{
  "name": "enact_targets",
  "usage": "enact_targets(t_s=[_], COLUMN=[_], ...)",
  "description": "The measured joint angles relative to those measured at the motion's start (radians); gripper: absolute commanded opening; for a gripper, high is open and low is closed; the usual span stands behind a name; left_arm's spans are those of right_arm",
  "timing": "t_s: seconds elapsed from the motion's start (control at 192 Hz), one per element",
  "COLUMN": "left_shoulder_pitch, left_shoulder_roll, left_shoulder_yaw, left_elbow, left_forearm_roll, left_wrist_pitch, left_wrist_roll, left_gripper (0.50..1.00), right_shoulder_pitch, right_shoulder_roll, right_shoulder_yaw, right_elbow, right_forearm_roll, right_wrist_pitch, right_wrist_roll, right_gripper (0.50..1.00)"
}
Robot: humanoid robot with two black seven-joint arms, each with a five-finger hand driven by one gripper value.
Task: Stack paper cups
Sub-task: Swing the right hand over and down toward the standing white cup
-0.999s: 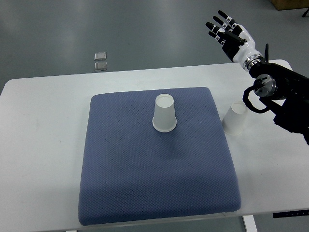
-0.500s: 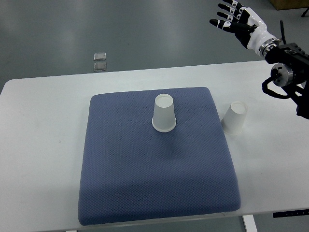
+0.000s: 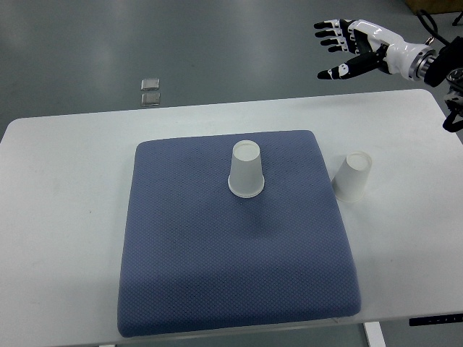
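Note:
One white paper cup (image 3: 246, 170) stands upside down on the blue mat (image 3: 231, 238), near its far middle. A second white paper cup (image 3: 352, 176) stands upside down on the white table (image 3: 65, 181), just off the mat's right edge. My right hand (image 3: 343, 47) is raised at the top right, beyond the table's far edge, well above and behind the second cup. Its fingers are spread and it holds nothing. The left arm is out of sight.
Two small clear square objects (image 3: 150, 91) lie on the grey floor beyond the table's far edge. The mat covers most of the table's middle. A brown box corner (image 3: 434, 6) shows at the top right.
My right arm has pulled back to the right, away from the second cup, leaving most of the forearm out of frame. The hand has turned sideways. Both cups stay put.

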Motion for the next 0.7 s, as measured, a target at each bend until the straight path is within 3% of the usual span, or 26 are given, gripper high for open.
enact_targets(t_s=[0.198,0.422,0.604,0.703], left_shoulder_pitch=[0.0,0.0,0.0,0.0], left_shoulder_roll=[0.0,0.0,0.0,0.0], left_shoulder_yaw=[0.0,0.0,0.0,0.0], left_elbow=[0.0,0.0,0.0,0.0], left_forearm_roll=[0.0,0.0,0.0,0.0], left_wrist_pitch=[0.0,0.0,0.0,0.0], left_wrist_roll=[0.0,0.0,0.0,0.0], left_gripper=[1.0,1.0,1.0,1.0], right_shoulder_pitch=[0.023,0.031,0.027,0.009], right_shoulder_roll=[-0.052,-0.139,-0.139,-0.133], right_shoulder_yaw=[-0.042,-0.045,-0.052,-0.068], right_elbow=[0.05,0.193,0.212,0.212], right_forearm_roll=[-0.219,-0.471,-0.639,-0.702], right_wrist_pitch=[0.1,0.189,0.192,0.146], right_wrist_roll=[0.007,0.012,0.032,0.036], right_gripper=[0.911,0.909,0.907,0.907])
